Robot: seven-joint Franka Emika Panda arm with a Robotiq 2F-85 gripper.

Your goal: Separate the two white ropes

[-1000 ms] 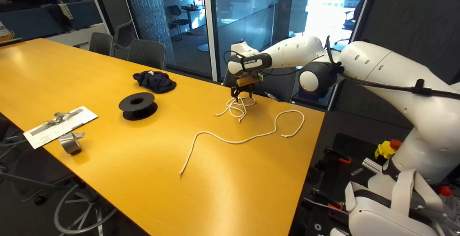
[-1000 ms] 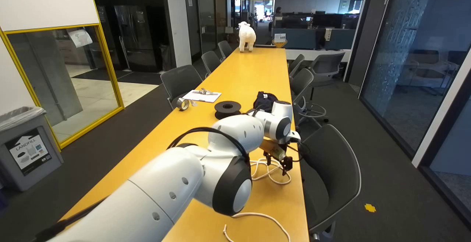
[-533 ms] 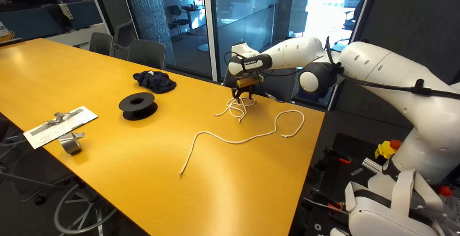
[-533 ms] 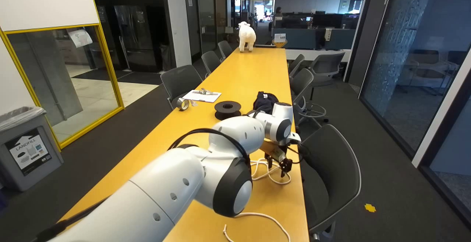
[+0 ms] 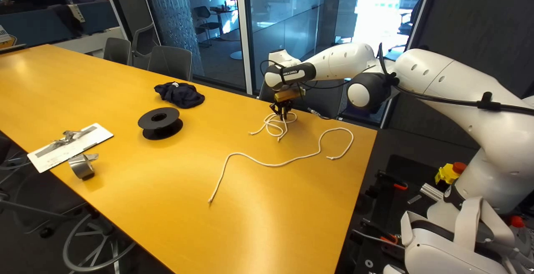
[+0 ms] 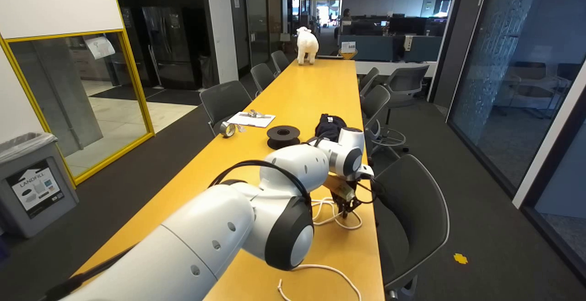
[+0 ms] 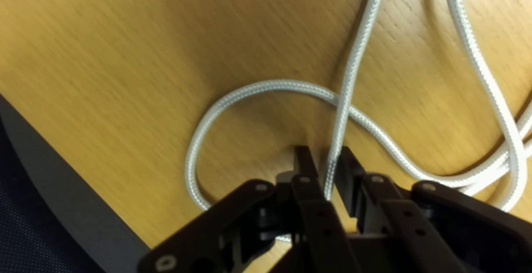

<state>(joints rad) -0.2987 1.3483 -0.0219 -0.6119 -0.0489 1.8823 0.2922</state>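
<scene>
The fingers of the gripper [image 7: 324, 156] have drawn in toward each other over the last second, while the arm [image 5: 346, 59] above has barely shifted and the long rope [image 5: 273, 165] lies where it did. They stand close together but not touching: a strand of the bunched rope [image 7: 343, 106] runs between them, with a sliver of table [image 7: 104, 77] showing beside it, so it does not look clamped yet. That strand crosses over another loop, which probably makes it the easier one to pinch. The long rope lies well apart, inward from the gripper and toward the arm's base; the two seem already separate, so this grip is likely meant to widen the gap. The table's edge is near the gripper, a chair [image 6: 421, 205] just beyond, leaving little room that way. Ahead, away from the base, there is more room before the spool [image 5: 159, 125]; pulling inward could risk a fresh tangle.
</scene>
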